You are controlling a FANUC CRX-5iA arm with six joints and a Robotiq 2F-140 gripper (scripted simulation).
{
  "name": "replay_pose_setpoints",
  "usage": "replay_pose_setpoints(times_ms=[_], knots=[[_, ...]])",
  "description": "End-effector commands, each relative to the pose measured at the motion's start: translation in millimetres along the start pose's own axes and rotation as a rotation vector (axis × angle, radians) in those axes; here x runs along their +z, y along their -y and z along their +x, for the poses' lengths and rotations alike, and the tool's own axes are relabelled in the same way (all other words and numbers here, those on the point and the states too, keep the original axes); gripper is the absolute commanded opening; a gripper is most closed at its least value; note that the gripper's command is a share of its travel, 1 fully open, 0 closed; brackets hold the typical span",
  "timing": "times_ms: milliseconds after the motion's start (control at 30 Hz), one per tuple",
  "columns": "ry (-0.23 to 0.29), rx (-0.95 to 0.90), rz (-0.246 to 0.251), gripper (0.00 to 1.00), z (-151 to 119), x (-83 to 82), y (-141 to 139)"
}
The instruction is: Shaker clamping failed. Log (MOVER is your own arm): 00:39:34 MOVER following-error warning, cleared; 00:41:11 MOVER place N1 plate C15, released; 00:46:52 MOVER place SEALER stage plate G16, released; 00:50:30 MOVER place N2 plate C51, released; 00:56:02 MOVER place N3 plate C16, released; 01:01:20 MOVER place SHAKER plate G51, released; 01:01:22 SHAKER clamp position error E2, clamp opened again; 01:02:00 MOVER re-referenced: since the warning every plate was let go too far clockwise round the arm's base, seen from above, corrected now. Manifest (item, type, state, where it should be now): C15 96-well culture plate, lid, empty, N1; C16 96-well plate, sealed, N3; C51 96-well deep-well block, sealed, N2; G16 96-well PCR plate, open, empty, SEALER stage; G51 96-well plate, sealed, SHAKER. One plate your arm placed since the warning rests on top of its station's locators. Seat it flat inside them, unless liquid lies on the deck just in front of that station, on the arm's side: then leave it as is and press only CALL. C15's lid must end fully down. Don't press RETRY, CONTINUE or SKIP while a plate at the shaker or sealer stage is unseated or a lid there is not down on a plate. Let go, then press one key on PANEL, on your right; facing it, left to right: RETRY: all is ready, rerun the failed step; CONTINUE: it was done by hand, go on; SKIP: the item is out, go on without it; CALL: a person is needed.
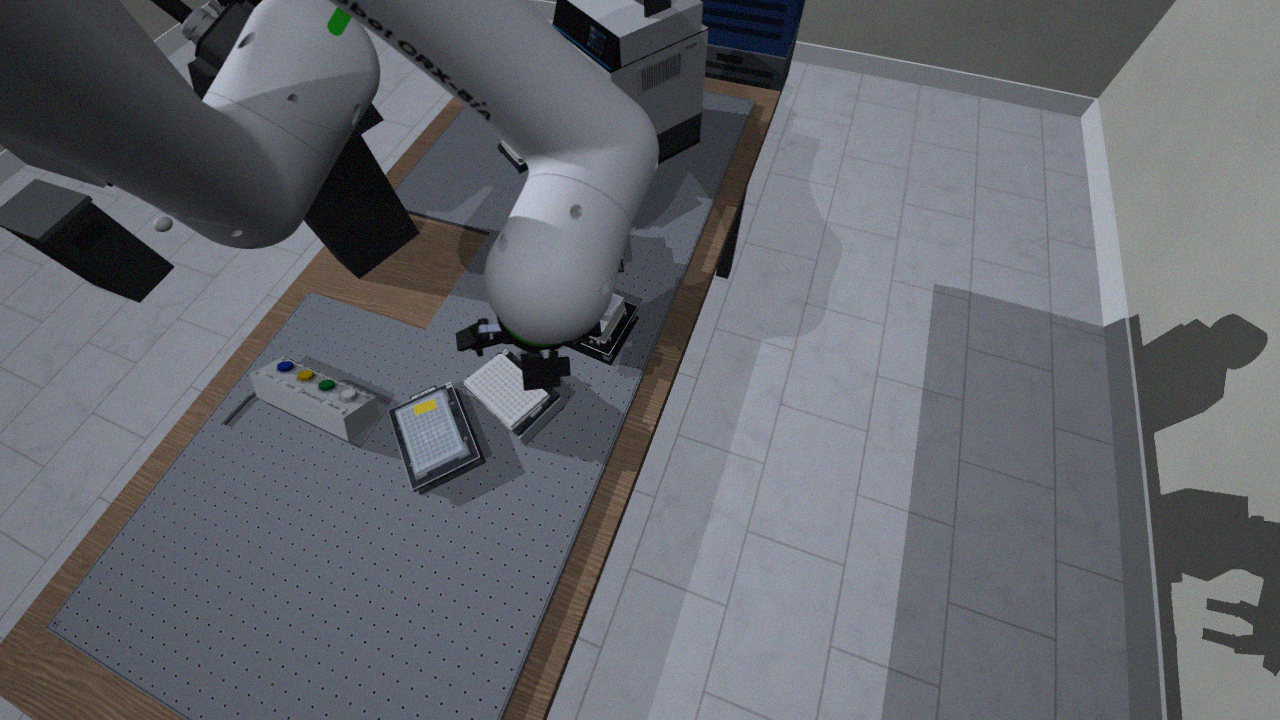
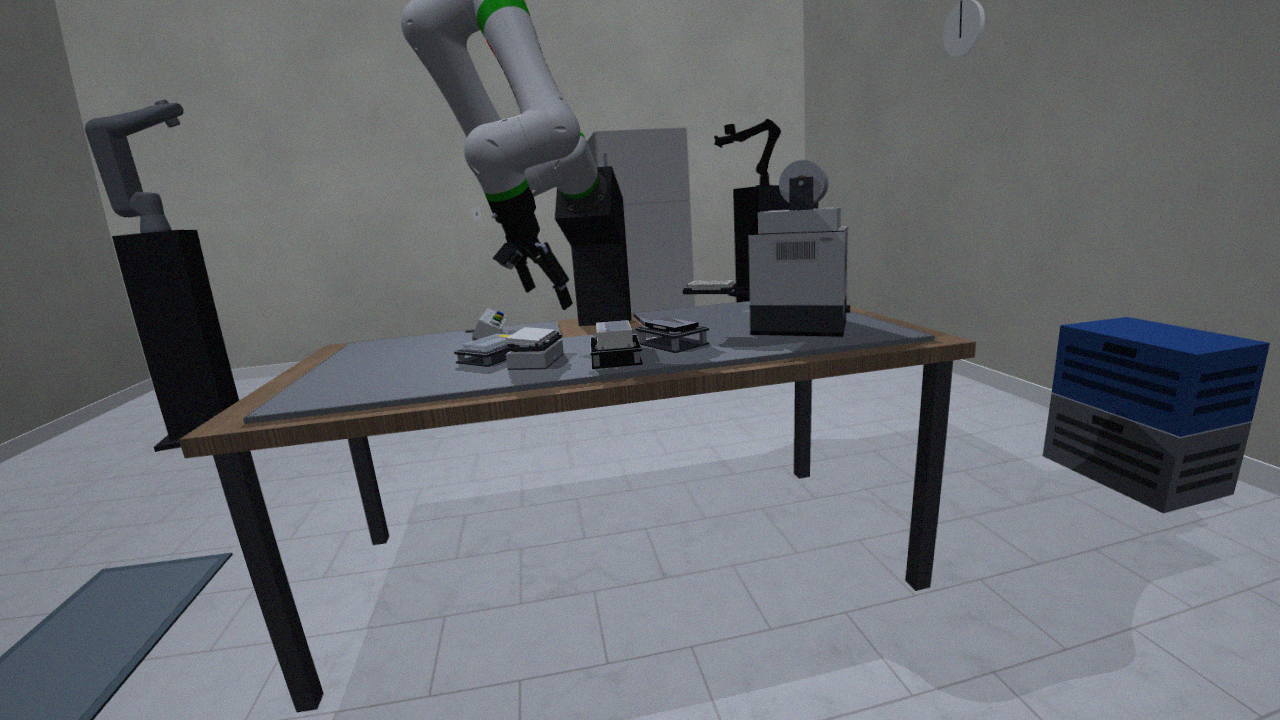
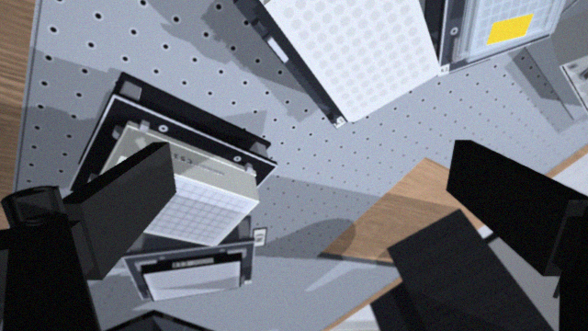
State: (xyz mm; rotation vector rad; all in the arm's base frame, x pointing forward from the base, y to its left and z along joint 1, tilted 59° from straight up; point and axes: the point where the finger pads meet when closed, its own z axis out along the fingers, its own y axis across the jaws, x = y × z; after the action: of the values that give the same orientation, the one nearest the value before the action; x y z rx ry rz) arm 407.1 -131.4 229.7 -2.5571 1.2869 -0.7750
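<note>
Over the middle stations: gripper (image 2: 542,284) hangs well above the deck, jaws spread wide, nothing between them.
White sealed plate (image 1: 503,388): on a grey station just below the gripper, looking skewed to its base (probably the unseated one, though I cannot be sure).
Deep-well block (image 3: 197,202): in its black nest nearby.
Lidded plate (image 1: 434,434): yellow tag; lid seating too small to judge.
PANEL (image 1: 315,394): no key pressed yet, by my judgement.
Left: liquid check, reseating, one key.
</note>
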Motion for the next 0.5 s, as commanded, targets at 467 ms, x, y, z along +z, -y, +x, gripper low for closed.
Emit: replay_pose_setpoints(times_ms=[467], knots=[[-0.035, -0.32, -0.019, 1.0, 6.0, -7.6, -36.5]])
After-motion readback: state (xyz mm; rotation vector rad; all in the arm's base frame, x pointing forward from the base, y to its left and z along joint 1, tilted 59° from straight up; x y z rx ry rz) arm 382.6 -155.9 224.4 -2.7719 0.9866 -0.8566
